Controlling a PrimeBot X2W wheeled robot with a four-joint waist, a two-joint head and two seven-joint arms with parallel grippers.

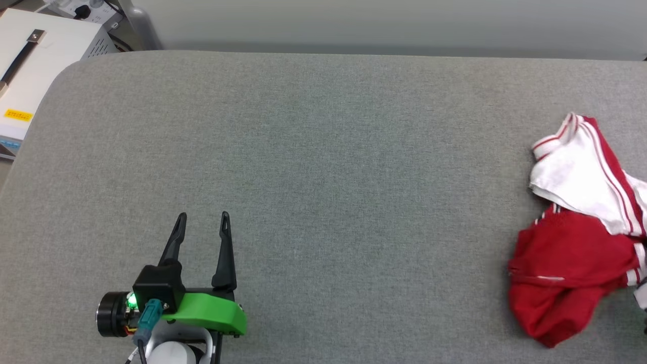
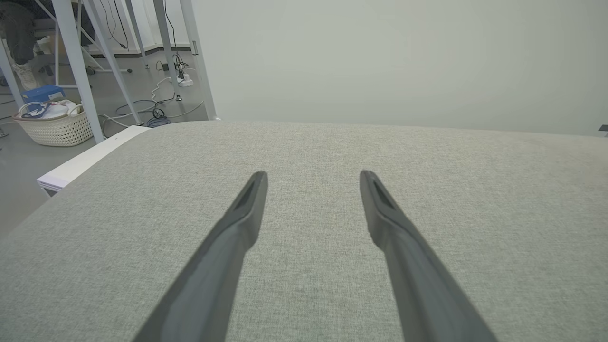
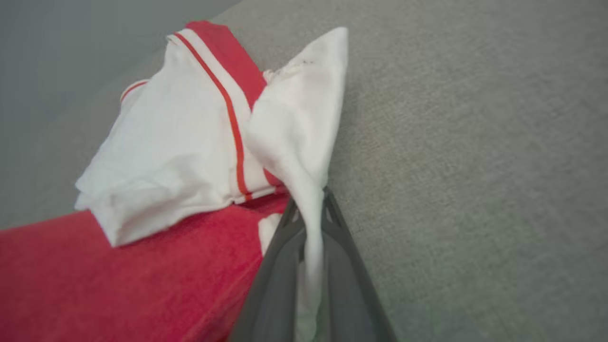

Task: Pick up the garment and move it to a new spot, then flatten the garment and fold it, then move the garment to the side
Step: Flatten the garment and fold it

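The garment (image 1: pixel 576 242), a red T-shirt with white sleeves and red-and-white striped trim, lies crumpled at the far right of the grey table. In the right wrist view the garment (image 3: pixel 166 156) is bunched to the left, and my right gripper (image 3: pixel 311 209) is shut on a white fold of it that runs down between the two fingers. My left gripper (image 1: pixel 203 218) hovers over the table's lower left, far from the garment, open with nothing between its fingers (image 2: pixel 247 209).
The grey padded table (image 1: pixel 323 167) stretches wide between the two arms. A white box (image 1: pixel 30 60) with a yellow label stands off the back left corner. Beyond the table's edge are metal frame legs, cables and a wicker basket (image 2: pixel 54 126) on the floor.
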